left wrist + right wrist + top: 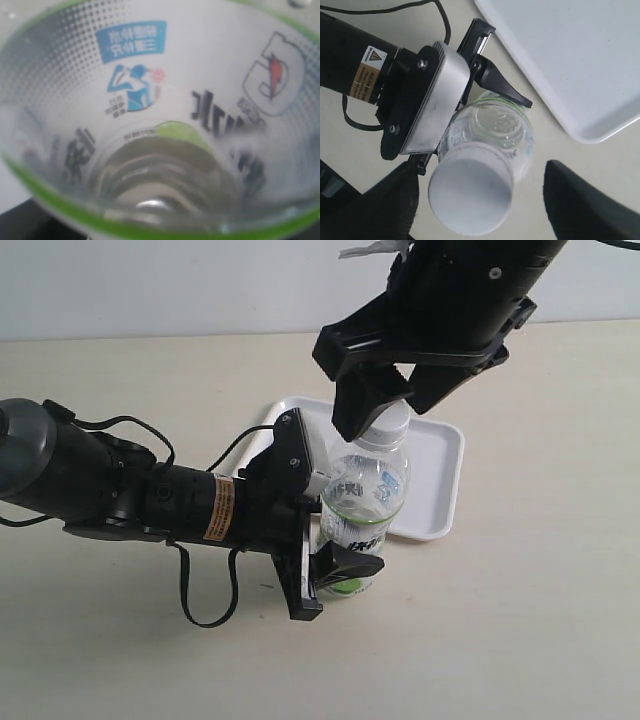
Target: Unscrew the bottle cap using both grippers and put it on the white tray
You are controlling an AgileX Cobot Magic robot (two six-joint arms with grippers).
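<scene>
The clear bottle (365, 502) stands upright on the table, just in front of the white tray (436, 476). My left gripper (338, 528) reaches in from the left and is shut on the bottle's lower body, with one black finger (501, 88) pressed against its side. The white-and-green label (150, 90) fills the left wrist view, which shows a black jaw only at the bottom left corner. The white bottle cap (470, 195) sits on the neck. My right gripper (480, 182) hangs over it, open, with a finger on each side and a gap to the cap on both. In the exterior view its fingers partly hide the bottle cap (396, 426).
The white tray (570, 60) lies bare behind and to the right of the bottle. The left arm's black cable (205, 615) loops onto the beige table in front of the arm. A pale wall closes off the back.
</scene>
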